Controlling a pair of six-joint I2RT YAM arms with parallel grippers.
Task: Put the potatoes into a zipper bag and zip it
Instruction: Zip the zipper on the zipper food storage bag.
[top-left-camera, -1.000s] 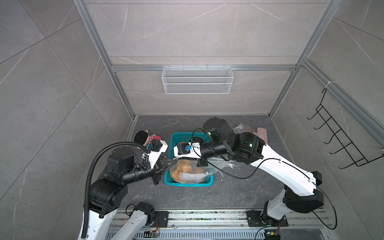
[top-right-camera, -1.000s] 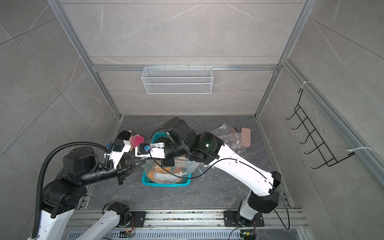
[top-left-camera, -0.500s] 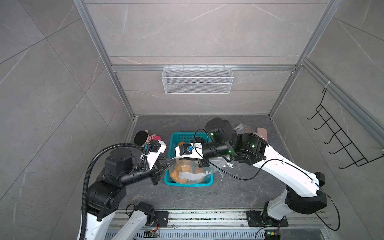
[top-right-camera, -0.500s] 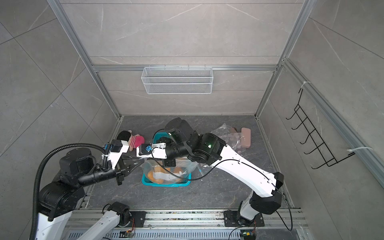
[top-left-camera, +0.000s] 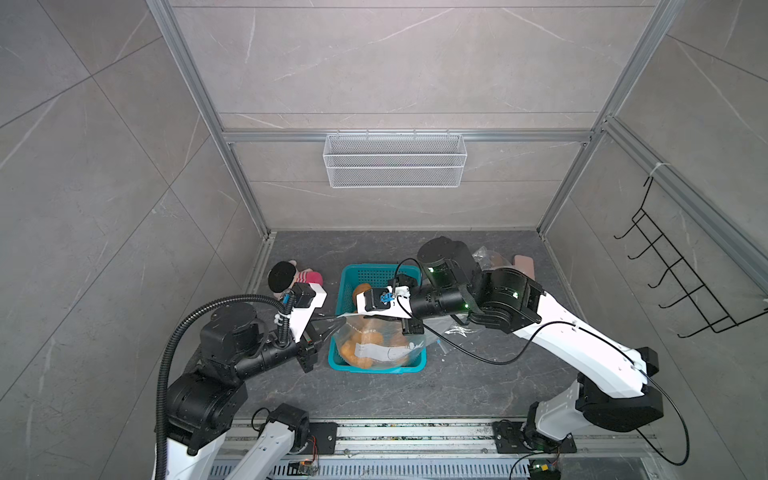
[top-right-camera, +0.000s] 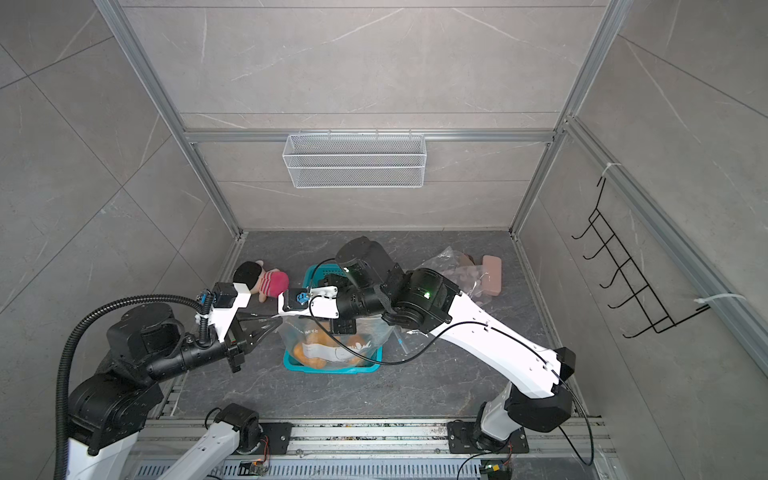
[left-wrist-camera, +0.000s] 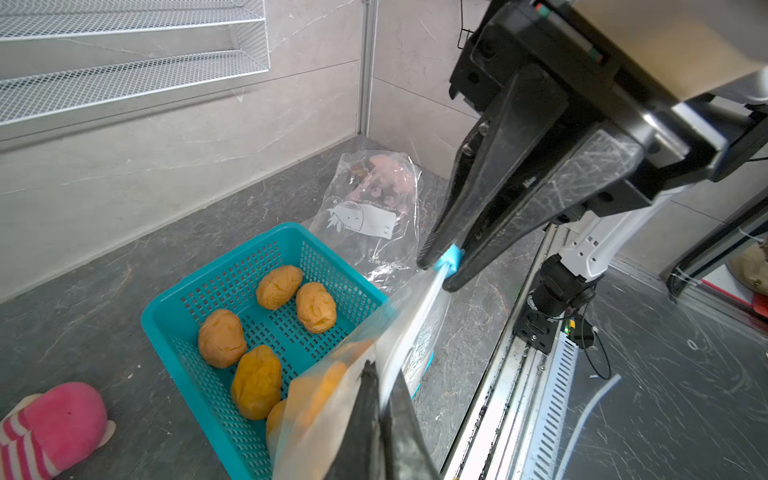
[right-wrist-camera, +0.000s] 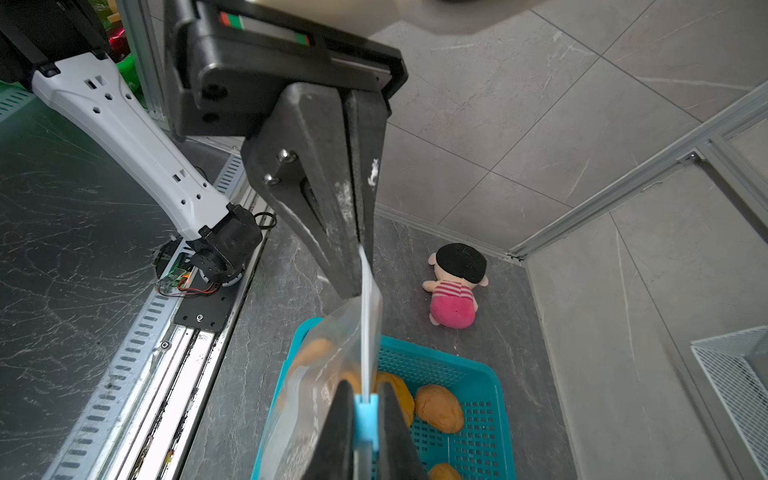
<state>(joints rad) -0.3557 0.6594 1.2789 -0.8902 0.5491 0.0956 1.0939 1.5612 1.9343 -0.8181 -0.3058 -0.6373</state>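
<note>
On my screens both arms match: white shells over round black joints. My left arm (top-left-camera: 195, 386) carries a ribbed black hose (top-left-camera: 232, 298). My right arm (top-left-camera: 582, 345) has a thin black cable (top-left-camera: 498, 363) and small green lights (top-left-camera: 515, 294). Each wrist wears a white camera bracket (top-left-camera: 305, 316), the right one with a blue plug (top-left-camera: 387, 297). The left claw (right-wrist-camera: 353, 286) and right claw (left-wrist-camera: 444, 266) have black wedge fingers scratched pale. I see two silver screws (right-wrist-camera: 284, 156) and a red-and-green stripe (right-wrist-camera: 266, 27) on the left claw's housing.
</note>
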